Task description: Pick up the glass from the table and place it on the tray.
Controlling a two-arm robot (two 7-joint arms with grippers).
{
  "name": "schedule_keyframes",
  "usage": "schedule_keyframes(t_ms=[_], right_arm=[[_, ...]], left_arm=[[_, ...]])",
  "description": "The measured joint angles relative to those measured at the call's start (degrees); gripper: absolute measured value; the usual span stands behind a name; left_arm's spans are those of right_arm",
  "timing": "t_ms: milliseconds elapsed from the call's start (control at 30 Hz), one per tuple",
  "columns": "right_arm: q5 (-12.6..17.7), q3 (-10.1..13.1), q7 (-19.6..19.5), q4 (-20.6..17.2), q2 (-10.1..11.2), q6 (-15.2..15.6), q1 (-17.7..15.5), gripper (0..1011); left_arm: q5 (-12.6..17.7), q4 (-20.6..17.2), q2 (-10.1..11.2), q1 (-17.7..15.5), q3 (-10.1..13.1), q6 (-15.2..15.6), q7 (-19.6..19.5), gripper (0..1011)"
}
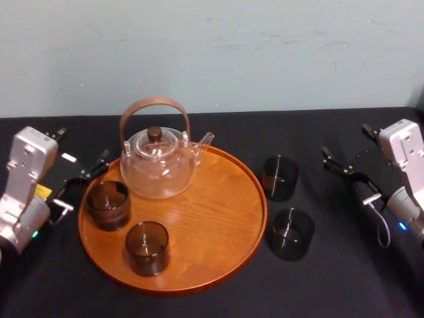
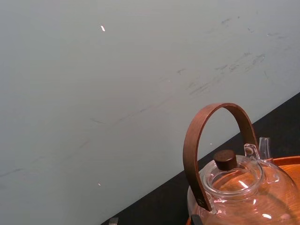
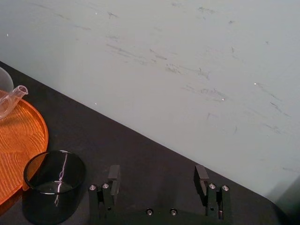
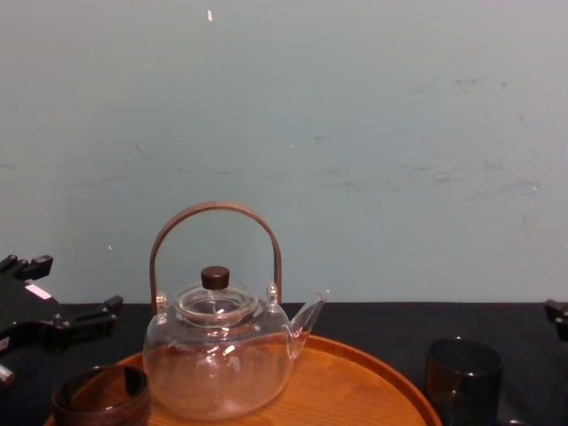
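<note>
glass (image 1: 279, 177) not on the tray (image 1: 218, 218) yet. left gripper (image 1: 83, 184) spread by its left rim; glass and twin (image 1: 290, 233) on the table (image 1: 331, 285) just right; right gripper (image 1: 348, 179) spread nearby. close pair, grabbing one might knock the other.

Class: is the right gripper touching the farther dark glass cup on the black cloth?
Apart: head view shows bare black cloth between right gripper and dark glass cup.

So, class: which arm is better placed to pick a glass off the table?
Right. The farther glass and nearer glass stand on the table right of the tray, by the open right claw; the left claw is across the tray.
</note>
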Motion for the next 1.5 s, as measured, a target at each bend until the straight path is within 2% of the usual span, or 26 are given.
schedule_keyframes(t_ms=[200,467,700,1033,1333,1500], right_arm=[[0.81,1.14,1.91,-0.53,0.02,-0.02,-0.81,1002],[2.42,3.2,4.61,-3.23,1.23,0.62,-3.56,1002],[4.22,5.11,7.1,-6.49,3.11,1.75,-6.8,1002],[6.48,7.42,12.54,-10.41,6.9,3.49,-11.46,1002],[7.46,8.55,15.71,-12.31,8.37,4.89,-14.04,1002],[7.57,8.62,17.43,-13.43,8.98,7.8,-14.75,1002]], left_arm=[[0.0,0.0,0.0,0.0,0.0,0.0,0.0,1001],[0.0,0.0,0.0,0.0,0.0,0.0,0.0,1001],[0.0,0.0,0.0,0.0,0.0,0.0,0.0,1001],[0.0,0.0,0.0,0.0,0.0,0.0,0.0,1001],[0.0,0.0,0.0,0.0,0.0,0.0,0.0,1001],[0.0,0.0,0.0,0.0,0.0,0.0,0.0,1001]])
